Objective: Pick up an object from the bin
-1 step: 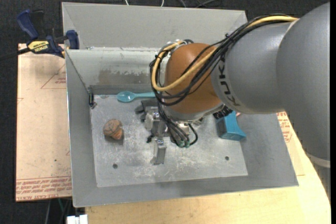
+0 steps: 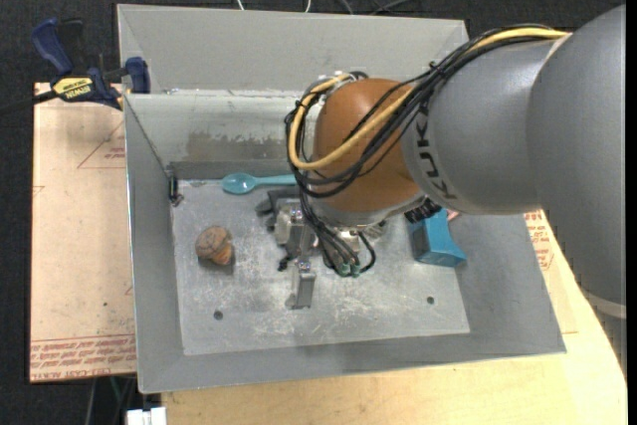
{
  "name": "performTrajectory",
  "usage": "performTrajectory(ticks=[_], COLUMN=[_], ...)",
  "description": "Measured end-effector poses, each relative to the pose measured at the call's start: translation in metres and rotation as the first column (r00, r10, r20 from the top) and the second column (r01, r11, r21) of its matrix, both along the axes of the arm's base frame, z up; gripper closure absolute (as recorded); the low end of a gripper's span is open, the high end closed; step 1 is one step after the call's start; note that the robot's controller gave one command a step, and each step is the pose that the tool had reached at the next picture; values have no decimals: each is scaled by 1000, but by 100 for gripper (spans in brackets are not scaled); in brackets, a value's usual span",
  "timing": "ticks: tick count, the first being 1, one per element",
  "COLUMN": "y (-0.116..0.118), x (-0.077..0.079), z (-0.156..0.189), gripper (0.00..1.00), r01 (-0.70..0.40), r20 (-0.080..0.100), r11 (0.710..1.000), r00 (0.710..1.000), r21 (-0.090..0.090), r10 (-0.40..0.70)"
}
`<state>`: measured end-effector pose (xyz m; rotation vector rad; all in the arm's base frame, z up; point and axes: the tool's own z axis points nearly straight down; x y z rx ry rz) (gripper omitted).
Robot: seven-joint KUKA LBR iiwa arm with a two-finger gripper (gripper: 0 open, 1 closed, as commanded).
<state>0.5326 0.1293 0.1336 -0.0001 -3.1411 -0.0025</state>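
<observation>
Hanging over the grey metal bin's (image 2: 398, 309) bare floor, the gripper (image 2: 301, 286), spread or closed I cannot tell, likely reaches nothing; a brown lumpy stone (image 2: 214, 246) lies apart, leftward.

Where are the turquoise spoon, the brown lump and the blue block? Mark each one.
turquoise spoon (image 2: 239, 183): camera view, on its bowl, near the bin's back wall.
brown lump (image 2: 214, 246): camera view, on its middle.
blue block (image 2: 436, 242): camera view, on its upper face.

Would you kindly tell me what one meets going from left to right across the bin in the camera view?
From the left: brown lump → turquoise spoon → gripper → blue block.
</observation>
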Motion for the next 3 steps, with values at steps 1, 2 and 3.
performTrajectory(ticks=[1, 2, 3], y=[-46, -60, -84], x=[76, 78, 116], z=[20, -20, -45], gripper=[0, 0, 0], r01=[36, -43, 9], r20=[3, -4, 13], r11=[999, 999, 1000], r00=[999, 999, 1000], r21=[2, 3, 3], r10=[-36, 43, -9])
